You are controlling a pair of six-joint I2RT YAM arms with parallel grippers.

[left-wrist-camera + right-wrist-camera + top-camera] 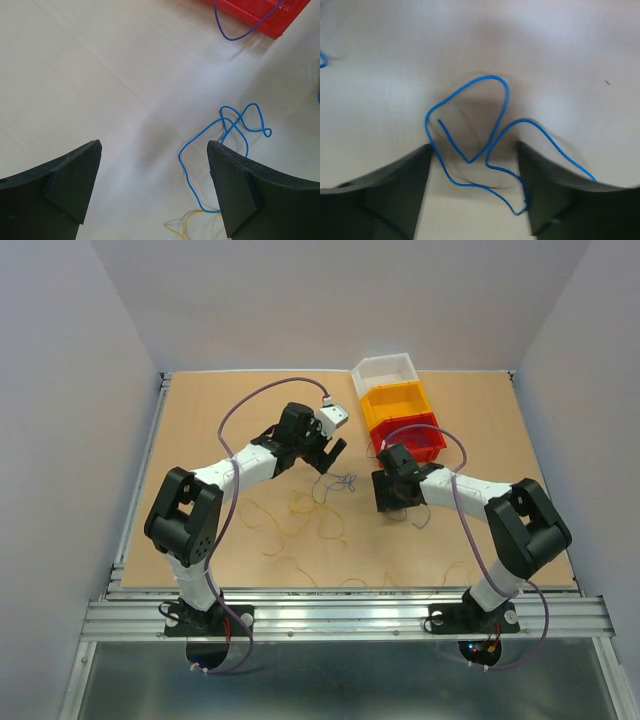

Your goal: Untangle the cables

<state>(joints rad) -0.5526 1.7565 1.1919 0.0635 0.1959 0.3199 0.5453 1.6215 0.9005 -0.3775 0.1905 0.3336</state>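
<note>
**Right jaws straddle a blue loop beside the red bin**

We find the right gripper (473, 147) low over the tabletop (200, 420), just on the near side of the red bin (412, 440). Its jaws are apart and clamp nothing. A blue cable (490, 76) lies directly between them. Its loops spread across the gap from jaw to jaw, and a sharp V-bend sits close to the middle (the likeliest place to bite, in our judgement). One strand meets the jaw on the right of the wrist view, and we cannot tell whether it passes under that jaw or only touches it.

The left gripper (154, 145) hangs to the left of the red bin, jaws wide apart and empty. A second blue cable (227, 120) lies on the near side of those jaws, and in the wrist view part of it shows between them, close to one jaw. A yellow cable (186, 216) lies by its near end.

We judge the right arm the nearer one, since its cable already lies inside the gap. The left jaws would first have to shift toward the near edge of the table.
</note>
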